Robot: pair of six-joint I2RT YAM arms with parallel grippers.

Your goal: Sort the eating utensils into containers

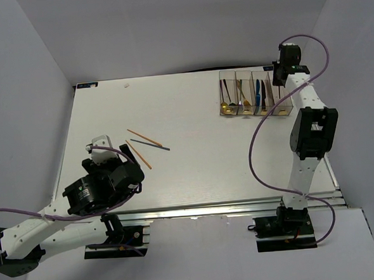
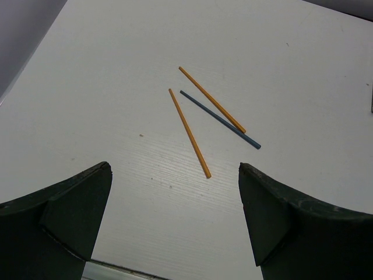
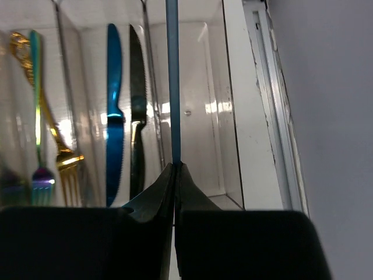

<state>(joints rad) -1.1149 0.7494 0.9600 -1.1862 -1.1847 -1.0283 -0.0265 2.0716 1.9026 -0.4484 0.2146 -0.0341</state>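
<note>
The right gripper [image 3: 175, 168], at the bottom of its wrist view, is pressed together on a blue chopstick [image 3: 172, 81]. The chopstick runs up the frame over the end bin [image 3: 205, 87] of the containers [image 1: 236, 80], at the upper right of the top view. The left gripper [image 2: 173, 170] is spread wide above two orange chopsticks [image 2: 189, 133] and a second blue chopstick [image 2: 220, 118], left of centre on the table [image 1: 194, 158].

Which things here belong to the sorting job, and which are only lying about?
Job:
near orange chopstick
far orange chopstick
loose blue chopstick
held blue chopstick
bins
blue knife
black knife
gold fork

Lying about:
purple cable
dark tag at the far left corner
</note>
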